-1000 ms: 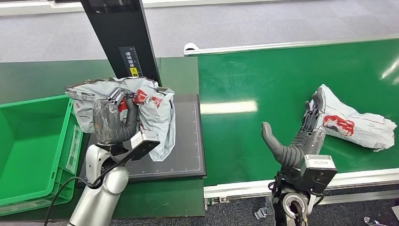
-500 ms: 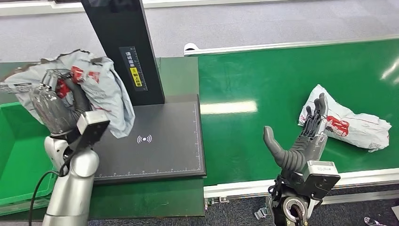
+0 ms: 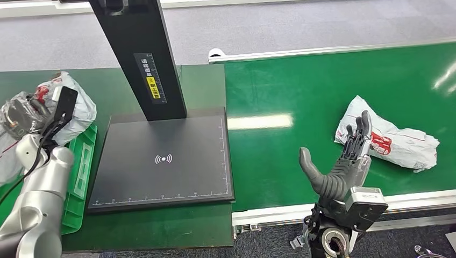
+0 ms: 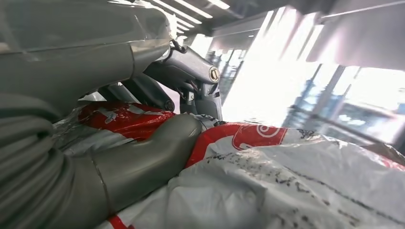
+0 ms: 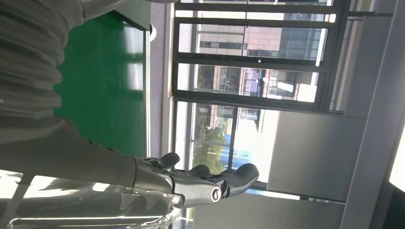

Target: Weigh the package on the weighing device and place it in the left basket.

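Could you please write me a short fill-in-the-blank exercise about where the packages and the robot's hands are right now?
1. The left hand grips a grey and ____ package.
2. The scale has ____ lying on it.
3. The second package lies on the ____ conveyor belt.
4. The right hand is ____, holding nothing.

Answers: red; nothing; green; open

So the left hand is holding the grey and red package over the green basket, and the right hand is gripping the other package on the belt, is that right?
Not quite. The right hand is open with its fingers spread and grips nothing; the head view shows the second package lying on the green conveyor belt just beyond it. The rest holds: the left hand holds the grey and red package over the green basket.
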Action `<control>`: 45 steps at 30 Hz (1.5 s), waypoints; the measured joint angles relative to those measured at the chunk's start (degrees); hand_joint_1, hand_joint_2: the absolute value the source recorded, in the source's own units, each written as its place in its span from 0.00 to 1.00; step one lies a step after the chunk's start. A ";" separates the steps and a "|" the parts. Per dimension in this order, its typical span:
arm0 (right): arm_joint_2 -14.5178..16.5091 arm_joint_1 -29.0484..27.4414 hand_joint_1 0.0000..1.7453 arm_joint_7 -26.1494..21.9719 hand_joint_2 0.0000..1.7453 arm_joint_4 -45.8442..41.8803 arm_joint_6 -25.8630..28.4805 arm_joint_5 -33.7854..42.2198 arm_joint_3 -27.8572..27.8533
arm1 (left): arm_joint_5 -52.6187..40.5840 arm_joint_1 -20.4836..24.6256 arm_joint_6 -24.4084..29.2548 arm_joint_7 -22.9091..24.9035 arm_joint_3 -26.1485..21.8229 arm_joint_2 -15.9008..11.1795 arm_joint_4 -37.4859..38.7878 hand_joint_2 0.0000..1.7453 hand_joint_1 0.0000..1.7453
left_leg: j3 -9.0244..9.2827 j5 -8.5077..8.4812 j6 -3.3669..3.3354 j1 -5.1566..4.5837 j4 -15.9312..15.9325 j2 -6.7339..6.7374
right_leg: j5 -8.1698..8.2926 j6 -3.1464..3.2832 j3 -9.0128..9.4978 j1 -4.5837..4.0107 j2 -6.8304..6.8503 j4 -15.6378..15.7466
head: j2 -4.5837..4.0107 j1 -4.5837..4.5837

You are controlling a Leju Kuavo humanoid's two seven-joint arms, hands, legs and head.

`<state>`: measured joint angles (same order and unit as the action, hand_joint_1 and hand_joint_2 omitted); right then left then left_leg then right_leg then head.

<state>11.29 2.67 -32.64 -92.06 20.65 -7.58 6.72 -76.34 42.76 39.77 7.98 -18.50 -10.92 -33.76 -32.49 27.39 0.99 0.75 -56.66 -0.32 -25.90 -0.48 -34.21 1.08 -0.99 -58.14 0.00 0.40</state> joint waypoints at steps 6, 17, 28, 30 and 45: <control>-0.09 -0.18 0.00 0.42 1.00 0.00 -0.07 -0.16 0.20 | 7.45 0.26 0.01 -6.86 -7.90 -1.01 4.17 1.00 0.66 | -0.02 0.00 0.00 0.00 0.00 -0.02 | 0.00 0.00 0.00 0.00 0.01 0.00 | 0.00 0.00; -0.44 -0.33 0.00 0.84 1.00 0.00 -0.07 -0.21 0.49 | 25.05 1.32 -1.46 -20.92 -24.10 -0.77 8.43 1.00 0.00 | -0.01 -0.01 0.00 0.00 0.00 -0.03 | 0.00 0.00 -0.02 0.00 0.01 0.01 | 0.00 0.01; -0.63 -0.33 0.00 0.84 1.00 0.00 -0.07 -0.22 0.80 | 25.68 2.12 -1.55 -21.53 -28.54 -0.75 10.96 1.00 0.00 | -0.01 -0.01 0.00 0.00 0.00 -0.05 | 0.00 0.00 -0.01 0.00 0.02 0.00 | 0.00 0.01; -0.66 -0.33 0.00 0.84 1.00 0.00 -0.07 -0.22 0.80 | 26.03 2.20 -1.75 -21.86 -28.79 -0.75 11.14 1.00 0.00 | -0.01 -0.01 0.00 0.00 0.00 -0.04 | 0.00 0.00 -0.01 0.00 0.01 0.00 | 0.00 0.00; -0.64 -0.17 0.00 1.19 1.00 0.84 -0.34 -0.71 1.07 | 68.08 -7.42 -27.38 -42.74 -15.56 8.66 -13.12 1.00 0.00 | -0.01 0.01 -0.01 -0.03 -0.02 -0.15 | 0.00 -0.01 0.08 0.03 0.10 0.03 | 0.00 0.00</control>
<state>10.64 2.50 -31.45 -91.23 20.31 -8.30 7.79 -8.26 35.34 12.40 -34.76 -34.06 -2.26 -46.89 -32.50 27.40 0.99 0.72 -56.67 -0.46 -25.90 -0.49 -34.13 1.11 -0.89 -58.11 0.00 0.40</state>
